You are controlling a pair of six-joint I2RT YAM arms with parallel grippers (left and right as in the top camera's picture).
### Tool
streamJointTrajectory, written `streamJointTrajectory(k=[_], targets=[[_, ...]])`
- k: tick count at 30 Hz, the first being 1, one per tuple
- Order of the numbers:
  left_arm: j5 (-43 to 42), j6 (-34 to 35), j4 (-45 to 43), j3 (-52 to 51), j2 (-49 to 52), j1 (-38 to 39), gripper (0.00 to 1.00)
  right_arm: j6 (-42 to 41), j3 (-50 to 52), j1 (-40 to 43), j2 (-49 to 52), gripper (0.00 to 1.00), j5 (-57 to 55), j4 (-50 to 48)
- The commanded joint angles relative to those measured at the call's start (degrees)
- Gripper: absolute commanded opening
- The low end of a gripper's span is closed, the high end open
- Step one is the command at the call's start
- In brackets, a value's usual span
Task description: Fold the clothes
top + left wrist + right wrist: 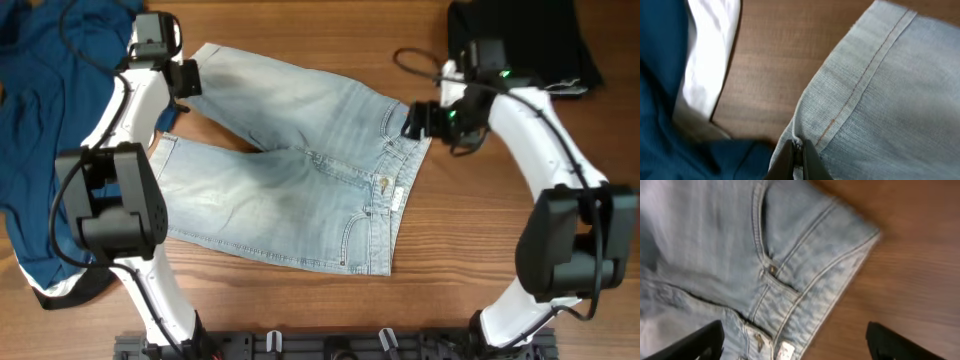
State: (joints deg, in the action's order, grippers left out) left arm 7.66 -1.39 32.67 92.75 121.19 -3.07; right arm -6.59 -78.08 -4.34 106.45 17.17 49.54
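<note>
The pale blue denim shorts point(290, 170) lie spread on the wooden table, waistband to the right and legs to the left. My left gripper point(188, 80) is shut on the hem of the far leg; in the left wrist view point(799, 161) the hem point(850, 100) is pinched between the fingers. My right gripper point(418, 122) hovers open over the far end of the waistband; in the right wrist view its fingers point(795, 342) straddle the waistband corner point(805, 305) without touching it.
A dark blue garment point(50, 130) with a white piece lies at the left, also in the left wrist view point(665, 75). A black garment point(520, 40) sits at the back right. The bare wooden table point(480, 250) shows to the right of the shorts.
</note>
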Motion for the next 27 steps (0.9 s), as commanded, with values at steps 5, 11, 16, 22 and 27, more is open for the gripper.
streamJointTrajectory(k=[5, 11, 16, 22, 27], targets=[[4.66, 5.81, 12.74, 0.98, -0.24, -0.44, 0.04, -5.84, 9.20, -7.80, 4.24, 0.57, 0.90, -17.68], [4.52, 9.73, 16.72, 0.98, -0.24, -0.39, 0.04, -8.46, 9.20, -5.14, 14.75, 0.52, -1.16, -21.44], [-0.44, 14.32, 22.84, 0.98, -0.24, -0.26, 0.04, -4.26, 6.62, 6.56, 16.61, 0.52, -4.26, -22.95], [-0.98, 15.58, 18.93, 0.96, -0.24, -0.26, 0.04, 3.34, -2.21, 8.68, 16.76, 0.56, -1.88, -23.45], [-0.59, 15.13, 15.10, 1.44, -0.39, -0.33, 0.31, 3.41, -11.78, 6.16, 15.63, 0.87, -1.18, -10.84]])
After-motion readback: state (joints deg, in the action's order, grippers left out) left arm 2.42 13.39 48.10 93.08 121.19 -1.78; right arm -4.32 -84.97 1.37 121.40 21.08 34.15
